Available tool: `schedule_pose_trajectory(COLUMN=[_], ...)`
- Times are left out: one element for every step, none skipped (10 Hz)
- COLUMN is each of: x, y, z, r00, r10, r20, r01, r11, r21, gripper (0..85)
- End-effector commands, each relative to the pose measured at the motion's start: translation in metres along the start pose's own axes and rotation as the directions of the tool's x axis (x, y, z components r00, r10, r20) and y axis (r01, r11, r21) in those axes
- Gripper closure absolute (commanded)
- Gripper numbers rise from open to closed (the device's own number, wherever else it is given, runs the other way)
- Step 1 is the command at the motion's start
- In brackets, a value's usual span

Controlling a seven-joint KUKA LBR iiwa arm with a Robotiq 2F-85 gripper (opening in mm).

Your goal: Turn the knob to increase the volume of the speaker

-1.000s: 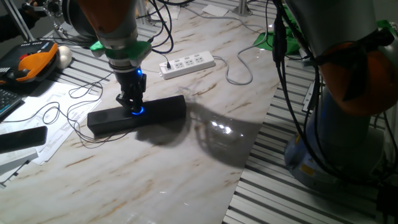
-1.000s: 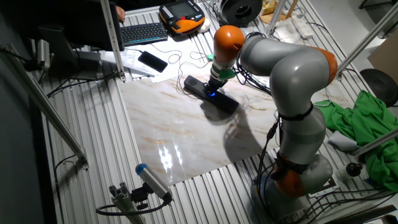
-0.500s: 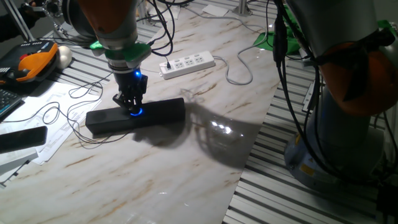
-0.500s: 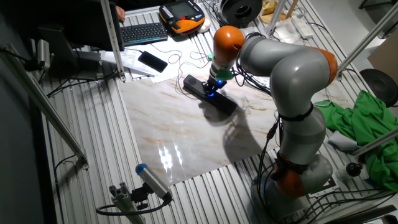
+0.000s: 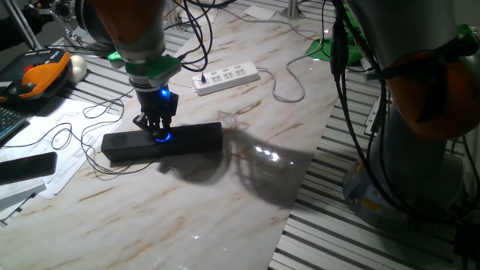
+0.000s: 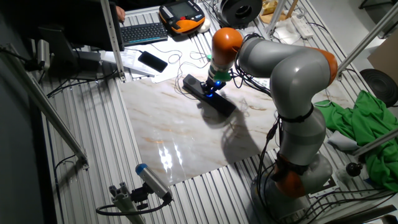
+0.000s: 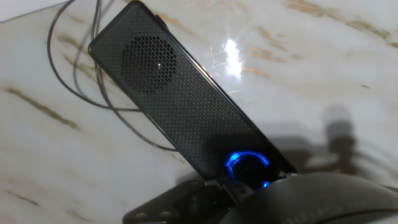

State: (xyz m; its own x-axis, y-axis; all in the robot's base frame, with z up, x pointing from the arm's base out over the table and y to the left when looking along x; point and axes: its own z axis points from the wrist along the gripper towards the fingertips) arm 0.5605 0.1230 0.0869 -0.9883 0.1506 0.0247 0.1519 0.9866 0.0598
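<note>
The speaker [image 5: 191, 139] is a long black bar lying on the marble table [image 5: 225, 202]; it also shows in the other fixed view [image 6: 221, 106] and fills the hand view [image 7: 168, 93]. The knob [image 5: 163, 136] glows blue at its middle and shows in the hand view [image 7: 249, 167]. My gripper [image 5: 160, 129] points straight down with its fingers closed around the knob; in the other fixed view the gripper [image 6: 210, 91] hides most of the dial. The hand's dark body [image 7: 292, 199] covers the bar's near end.
A white power strip [image 5: 226, 77] lies behind the speaker. A thin black cable [image 5: 67, 135] loops left of it over papers. A flat black slab [image 5: 26, 166], an orange pendant [image 5: 41, 75] and a keyboard [image 6: 143, 32] lie off the left. Green cloth [image 6: 367, 130] hangs by the arm's base.
The gripper, still closed around the knob, has shifted slightly left. The speaker has slid and swung a little left with it.
</note>
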Motion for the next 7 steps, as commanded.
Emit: schedule_pose_trajectory(x=[-0.0001, -0.0001, -0.0001, -0.0001, 0.0001, 0.0002, 0.0006], y=[0.0001, 0.0003, 0.0006, 0.0007, 0.0009, 0.0018, 0.0035], z=[0.0007, 0.0012, 0.0014, 0.0017, 0.0024, 0.0026, 0.0029], r00=[1.000, 1.000, 1.000, 1.000, 1.000, 1.000, 1.000], r10=[-0.001, -0.001, 0.000, 0.000, 0.002, 0.008, 0.020], r20=[0.000, 0.000, 0.002, 0.002, 0.002, 0.003, 0.007], r01=[0.001, 0.001, 0.000, 0.000, -0.002, -0.008, -0.020], r11=[1.000, 1.000, 1.000, 1.000, 1.000, 1.000, 1.000], r21=[0.000, 0.000, 0.000, 0.000, 0.000, 0.000, 0.002], gripper=[68.0, 68.0, 68.0, 68.0, 68.0, 68.0, 68.0])
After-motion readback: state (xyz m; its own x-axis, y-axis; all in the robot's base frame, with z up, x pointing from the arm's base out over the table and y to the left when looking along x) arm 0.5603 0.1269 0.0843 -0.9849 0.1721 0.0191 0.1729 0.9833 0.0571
